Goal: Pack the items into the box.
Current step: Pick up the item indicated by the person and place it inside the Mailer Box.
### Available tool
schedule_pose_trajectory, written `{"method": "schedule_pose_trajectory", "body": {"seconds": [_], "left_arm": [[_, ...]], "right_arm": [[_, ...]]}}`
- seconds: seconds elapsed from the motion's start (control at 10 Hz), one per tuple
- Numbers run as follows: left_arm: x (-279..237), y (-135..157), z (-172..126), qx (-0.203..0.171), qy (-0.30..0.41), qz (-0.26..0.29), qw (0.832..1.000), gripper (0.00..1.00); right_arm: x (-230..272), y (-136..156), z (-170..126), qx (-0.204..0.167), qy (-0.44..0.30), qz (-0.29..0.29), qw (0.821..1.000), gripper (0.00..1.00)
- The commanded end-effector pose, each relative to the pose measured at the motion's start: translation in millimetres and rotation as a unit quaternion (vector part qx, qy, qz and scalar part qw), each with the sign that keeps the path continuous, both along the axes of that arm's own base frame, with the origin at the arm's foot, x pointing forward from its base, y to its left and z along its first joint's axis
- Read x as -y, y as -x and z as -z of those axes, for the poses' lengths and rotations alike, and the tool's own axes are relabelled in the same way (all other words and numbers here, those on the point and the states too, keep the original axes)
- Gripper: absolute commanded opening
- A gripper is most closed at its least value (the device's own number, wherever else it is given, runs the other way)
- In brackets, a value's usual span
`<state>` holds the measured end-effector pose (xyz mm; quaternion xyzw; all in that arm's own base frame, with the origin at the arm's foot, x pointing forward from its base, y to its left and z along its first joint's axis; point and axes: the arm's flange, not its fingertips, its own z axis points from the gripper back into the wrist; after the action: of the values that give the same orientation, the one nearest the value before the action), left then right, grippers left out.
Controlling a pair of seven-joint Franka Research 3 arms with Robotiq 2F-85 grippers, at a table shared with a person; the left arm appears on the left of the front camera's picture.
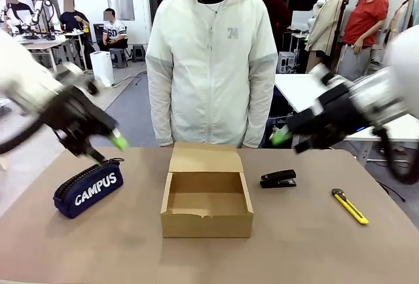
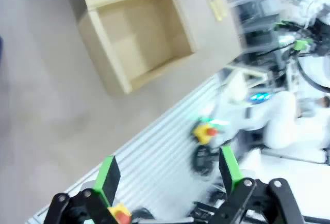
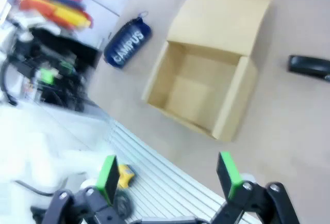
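The brown box (image 1: 206,224) stands open and empty at mid-table, its flap lid lying back toward the person. A navy "CAMPUS" pencil case (image 1: 88,188) lies to its left. The black stapler (image 1: 278,178) and the yellow-and-black utility knife (image 1: 349,206) lie to its right. My left gripper (image 1: 108,150) hovers open high over the pencil case's side of the table. Above the table on the near side of the stapler, my right gripper (image 1: 291,142) is open and holds nothing. The left wrist view shows the left gripper (image 2: 167,175), box (image 2: 103,53) and knife (image 2: 215,4). The right wrist view shows the right gripper (image 3: 169,175), box (image 3: 232,105), pencil case (image 3: 128,46) and stapler (image 3: 309,66).
A person in a white jacket (image 1: 211,68) stands at the far edge, right behind the box, hands out of sight. Bare brown tabletop (image 1: 308,245) lies in front of the box. A white table (image 1: 308,91) stands behind at the right.
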<state>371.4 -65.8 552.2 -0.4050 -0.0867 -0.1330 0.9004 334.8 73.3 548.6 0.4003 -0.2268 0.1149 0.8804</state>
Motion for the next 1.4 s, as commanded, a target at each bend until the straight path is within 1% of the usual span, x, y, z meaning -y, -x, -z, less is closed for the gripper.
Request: {"method": "schedule_pose_trajectory", "body": {"seconds": [0.0,0.1,0.2,0.3,0.4,0.5,0.6,0.7,0.8,1.3], "left_arm": [[-109.2,20.0,-13.2,0.002,0.204,-0.144,0.968,1.00],[-172.9,39.9,-11.9,0.016,0.252,-0.218,0.943,1.00],[-227.4,65.6,3.5,0.017,0.287,-0.292,0.912,1.00],[-269.3,93.4,27.0,0.005,0.317,-0.345,0.883,1.00],[-302.0,116.2,57.9,-0.012,0.335,-0.399,0.853,1.00],[-312.2,131.9,74.0,-0.021,0.336,-0.426,0.840,1.00],[-315.8,138.1,88.3,-0.023,0.332,-0.439,0.835,1.00],[-328.8,146.2,64.6,-0.036,0.300,-0.388,0.871,1.00],[-328.8,146.2,64.6,-0.036,0.300,-0.388,0.871,1.00],[-328.8,146.2,64.6,-0.036,0.300,-0.388,0.871,1.00]], "right_arm": [[93.5,18.7,-5.2,-0.015,-0.074,0.103,0.992,1.00],[146.6,30.4,2.6,-0.027,-0.110,0.168,0.979,1.00],[196.9,47.7,19.6,-0.038,-0.164,0.214,0.962,1.00],[242.7,68.9,41.5,-0.041,-0.216,0.265,0.939,1.00],[277.5,87.5,67.0,-0.045,-0.261,0.322,0.909,1.00],[287.7,98.8,81.5,-0.055,-0.275,0.335,0.900,1.00],[291.3,100.1,90.3,-0.058,-0.274,0.342,0.897,1.00],[290.2,95.0,96.0,-0.070,-0.245,0.353,0.901,1.00],[335.3,101.7,68.3,-0.073,-0.264,0.356,0.893,1.00],[335.3,101.7,68.3,-0.073,-0.264,0.356,0.893,1.00]]}}
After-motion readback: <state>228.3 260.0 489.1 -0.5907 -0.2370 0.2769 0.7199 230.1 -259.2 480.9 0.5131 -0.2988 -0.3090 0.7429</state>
